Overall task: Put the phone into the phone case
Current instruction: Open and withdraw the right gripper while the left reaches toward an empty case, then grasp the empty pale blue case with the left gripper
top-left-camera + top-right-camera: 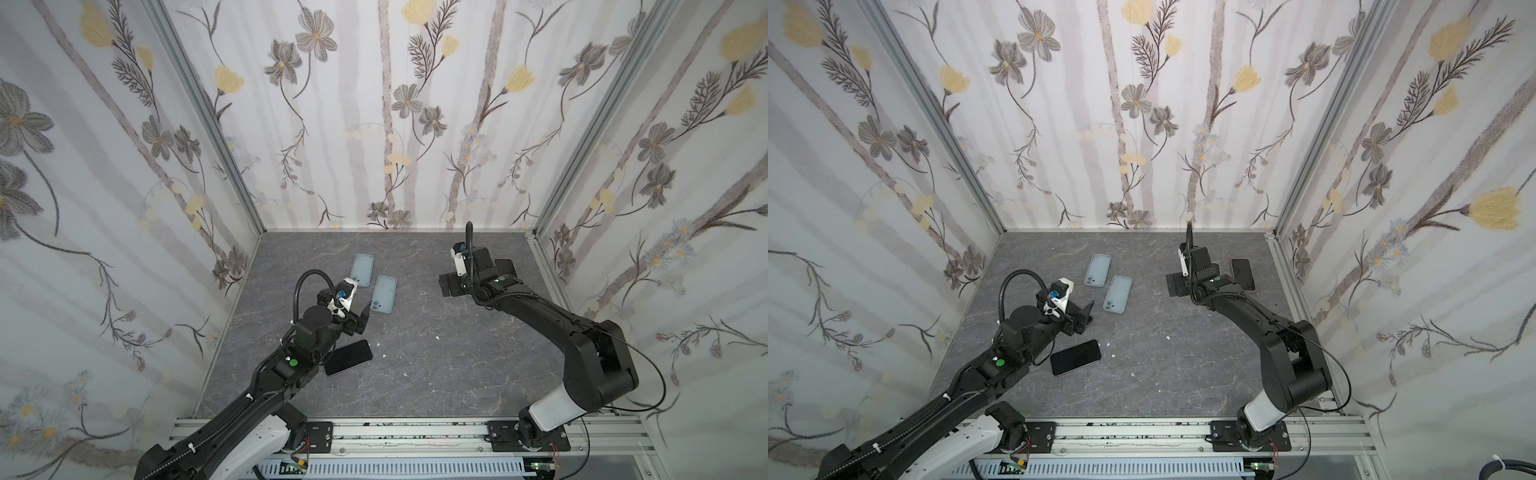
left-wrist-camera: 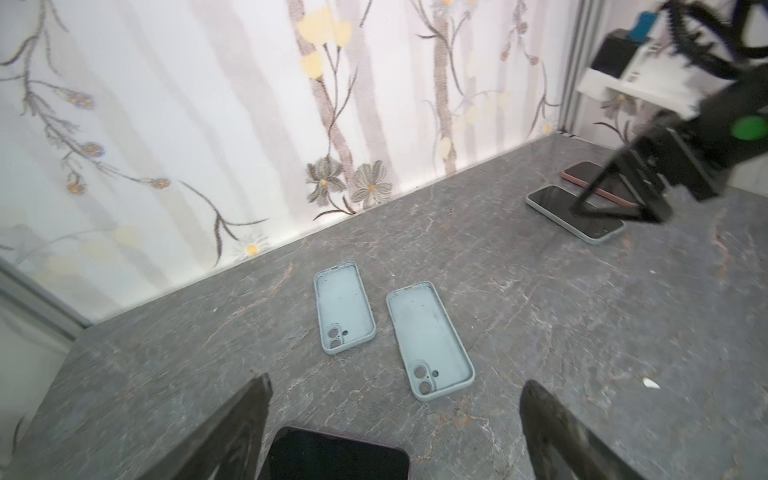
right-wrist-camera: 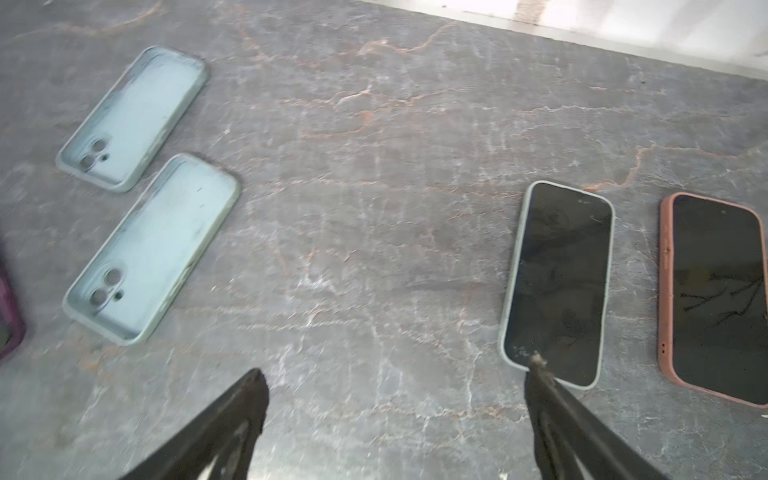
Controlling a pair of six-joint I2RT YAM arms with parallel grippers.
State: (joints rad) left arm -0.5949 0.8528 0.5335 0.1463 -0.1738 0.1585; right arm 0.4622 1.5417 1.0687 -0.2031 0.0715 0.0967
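Item 1: table [image 1: 436,374], grey marbled surface.

Item 2: far case [image 1: 362,270] and near case [image 1: 384,294], both pale blue-green and empty. They lie open side up just beside each other, apart, left of centre toward the rear edge.

Item 3: phone [image 1: 348,357], dark screen up, flat left of centre, in front of the cases.

Item 4: green-cased phone [image 3: 559,282] and pink-cased phone [image 3: 715,299], side by side near the right rear corner.

Item 5: left gripper [image 2: 395,382], jaws spread wide, empty, between the phone and the near case.

Item 6: right gripper [image 3: 395,368], jaws spread wide, empty. One fingertip overlaps the green-cased phone's corner, not touching it.
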